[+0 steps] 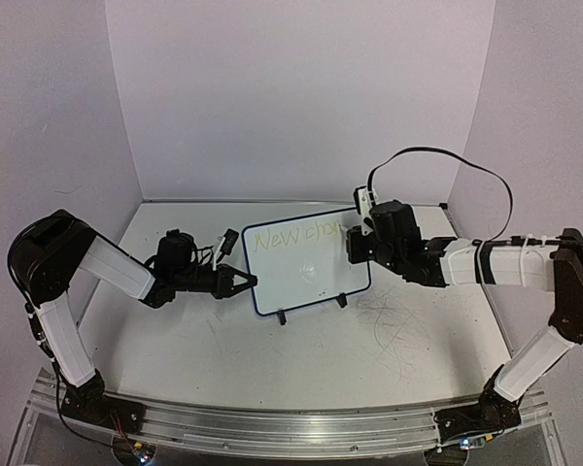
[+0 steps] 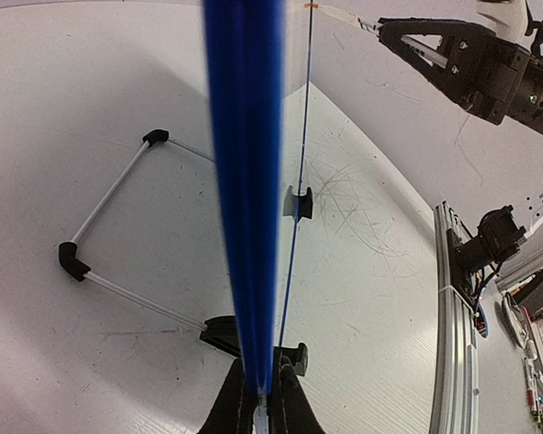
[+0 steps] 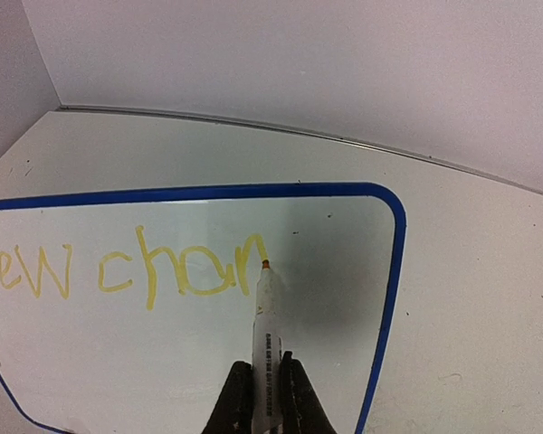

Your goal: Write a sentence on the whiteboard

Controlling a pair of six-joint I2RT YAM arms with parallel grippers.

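The whiteboard [image 1: 309, 277], blue-framed on two black feet, stands tilted at the table's middle. Its left edge is clamped in my shut left gripper [image 1: 249, 282]. In the left wrist view the blue frame [image 2: 244, 181] runs straight up from between the closed jaws of the left gripper [image 2: 264, 398]. My right gripper [image 3: 264, 366] is shut on a white marker [image 3: 265, 316]. The marker's orange tip touches the board at the end of the sentence [image 3: 118, 271], pale yellow lettering reading "New chan". From above, the right gripper [image 1: 355, 243] is just right of the end of the sentence [image 1: 291, 236].
Thin grey scribble scratches [image 1: 389, 330] mark the tabletop right of the board. A wire support with black corners [image 2: 109, 235] lies behind the board. White walls close the back and sides. An aluminium rail [image 1: 272, 427] runs along the near edge.
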